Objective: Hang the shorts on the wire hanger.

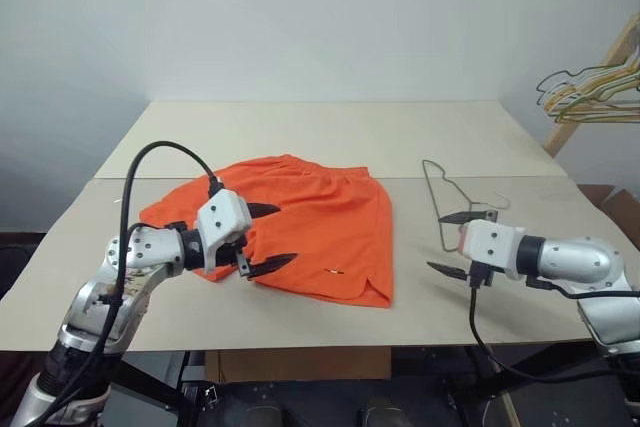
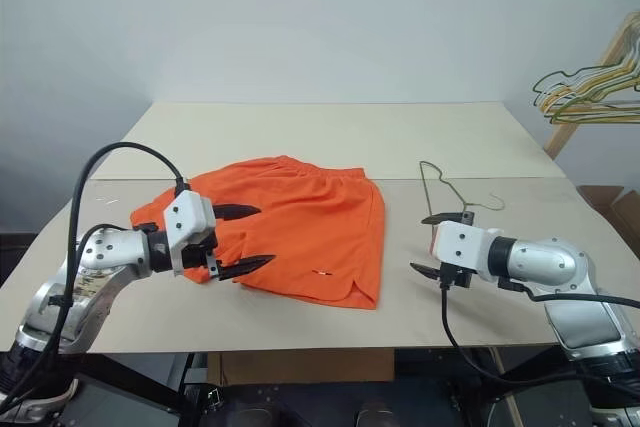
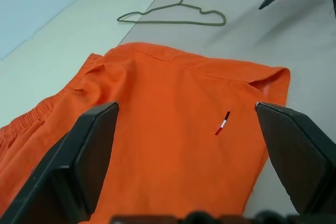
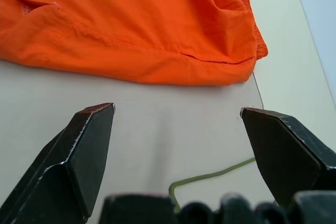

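The shorts (image 1: 300, 222) are lying flat on the beige bench (image 1: 330, 137), spread out near its middle, with the gathered waistband toward the far side and the small white mark close to the near hem. The wire hanger (image 1: 445, 197) is lying flat on the bench too, just to the right of the shorts and not touching them; its hook is pointing to the right.

The left claw (image 1: 266, 238) is hovering over the left part of the shorts, with its two black fingers standing wide apart and holding nothing. In the left wrist view the orange fabric is showing between the fingers (image 3: 79, 161), and the hanger is lying beyond it.

The right claw (image 1: 452, 244) is hanging above the bench at the near end of the hanger, also with its fingers spread wide and empty. In the right wrist view a piece of the thin wire is showing between them.

At the right edge, a bunch of coloured hangers (image 1: 590, 92) is hanging on a wooden rack (image 1: 600, 77).
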Tool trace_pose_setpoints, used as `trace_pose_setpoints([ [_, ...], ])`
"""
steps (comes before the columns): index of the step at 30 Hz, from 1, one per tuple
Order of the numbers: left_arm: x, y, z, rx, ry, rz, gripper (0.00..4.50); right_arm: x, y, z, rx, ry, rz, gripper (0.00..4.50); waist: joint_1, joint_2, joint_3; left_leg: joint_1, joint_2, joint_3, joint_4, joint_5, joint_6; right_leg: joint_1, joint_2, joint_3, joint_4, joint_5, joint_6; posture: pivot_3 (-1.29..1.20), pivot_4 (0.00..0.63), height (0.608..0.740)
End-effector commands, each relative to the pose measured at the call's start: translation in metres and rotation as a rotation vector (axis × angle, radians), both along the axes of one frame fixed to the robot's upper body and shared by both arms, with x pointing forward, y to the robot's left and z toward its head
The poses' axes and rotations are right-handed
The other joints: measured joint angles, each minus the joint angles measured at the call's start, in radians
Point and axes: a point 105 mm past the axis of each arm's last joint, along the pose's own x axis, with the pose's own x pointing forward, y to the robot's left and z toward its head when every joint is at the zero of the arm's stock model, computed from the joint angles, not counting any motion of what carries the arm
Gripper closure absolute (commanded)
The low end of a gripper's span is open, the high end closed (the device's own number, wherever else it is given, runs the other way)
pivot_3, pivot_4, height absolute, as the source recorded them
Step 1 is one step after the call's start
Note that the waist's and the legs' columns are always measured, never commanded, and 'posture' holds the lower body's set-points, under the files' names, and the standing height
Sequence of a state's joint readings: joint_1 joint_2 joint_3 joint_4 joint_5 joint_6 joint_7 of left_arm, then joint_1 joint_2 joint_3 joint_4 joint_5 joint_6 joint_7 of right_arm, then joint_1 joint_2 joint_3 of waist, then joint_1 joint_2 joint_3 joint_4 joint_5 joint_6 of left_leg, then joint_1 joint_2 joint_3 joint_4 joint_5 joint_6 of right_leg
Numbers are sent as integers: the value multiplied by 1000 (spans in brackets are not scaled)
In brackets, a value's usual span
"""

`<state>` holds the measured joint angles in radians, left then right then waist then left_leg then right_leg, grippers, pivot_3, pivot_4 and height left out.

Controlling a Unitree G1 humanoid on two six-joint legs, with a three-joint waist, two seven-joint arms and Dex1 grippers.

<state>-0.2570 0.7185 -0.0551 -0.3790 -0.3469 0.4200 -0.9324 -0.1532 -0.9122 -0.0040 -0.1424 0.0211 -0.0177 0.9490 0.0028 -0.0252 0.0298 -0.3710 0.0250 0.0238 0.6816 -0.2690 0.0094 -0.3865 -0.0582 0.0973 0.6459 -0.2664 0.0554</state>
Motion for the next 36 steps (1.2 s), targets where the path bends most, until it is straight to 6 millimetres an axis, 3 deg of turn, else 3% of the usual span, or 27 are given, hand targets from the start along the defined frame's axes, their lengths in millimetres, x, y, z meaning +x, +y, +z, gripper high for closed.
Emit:
trace_pose_setpoints([
  [1, 4, -10, 12, 4, -44, -12, 0, 6, -4, 20, -6, -73, -16, 43, -2, 0, 0, 0, 0, 0, 0, 0, 0, 0, 0, 0, 0, 0, 0, -11, 0, 740],
  [4, 13, -20, 6, 27, -8, 27, 0, 5, -6, 25, 1, -86, -38, 43, -5, 0, 0, 0, 0, 0, 0, 0, 0, 0, 0, 0, 0, 0, 0, -30, 0, 740],
  [9, 8, -45, -1, 54, 61, -53, 0, 1, -11, 25, -7, -104, -84, 43, -20, 0, 0, -1, 0, 0, 0, 0, 0, 0, 0, 0, 0, 0, 0, -57, 0, 740],
  [13, -1, -69, -19, 123, 113, -147, 0, -1, -10, 27, 0, -126, -111, 43, -33, 0, 0, -1, -1, 0, 0, 0, 0, 0, 0, 1, 0, 0, 0, -77, 0, 740],
  [19, 4, -109, -47, 184, 144, -119, 0, -2, -10, 34, -2, -168, -139, 43, -49, 0, 0, -1, -1, -1, 0, 0, 0, 0, 0, 1, -1, 0, 1, -113, 0, 740],
  [23, -5, -131, -64, 226, 164, -158, 0, -1, -11, 37, -8, -191, -160, 43, -60, 0, 0, -1, -2, -1, 0, 0, 0, 0, 0, 1, -1, 0, 1, -143, 0, 740],
  [27, 1, -143, -74, 238, 152, -98, 0, -4, -11, 39, -8, -196, -168, 43, -74, 1, -1, -1, -2, -1, 0, 0, 0, 0, 0, 1, -1, 0, 1, -161, 0, 740],
  [36, 3, -143, -100, 341, 137, -66, 0, -7, -13, 38, -16, -202, -181, 43, -93, 2, -1, -1, -2, -1, 0, 0, 0, 0, 0, 1, -2, -1, 1, -184, 0, 740],
])
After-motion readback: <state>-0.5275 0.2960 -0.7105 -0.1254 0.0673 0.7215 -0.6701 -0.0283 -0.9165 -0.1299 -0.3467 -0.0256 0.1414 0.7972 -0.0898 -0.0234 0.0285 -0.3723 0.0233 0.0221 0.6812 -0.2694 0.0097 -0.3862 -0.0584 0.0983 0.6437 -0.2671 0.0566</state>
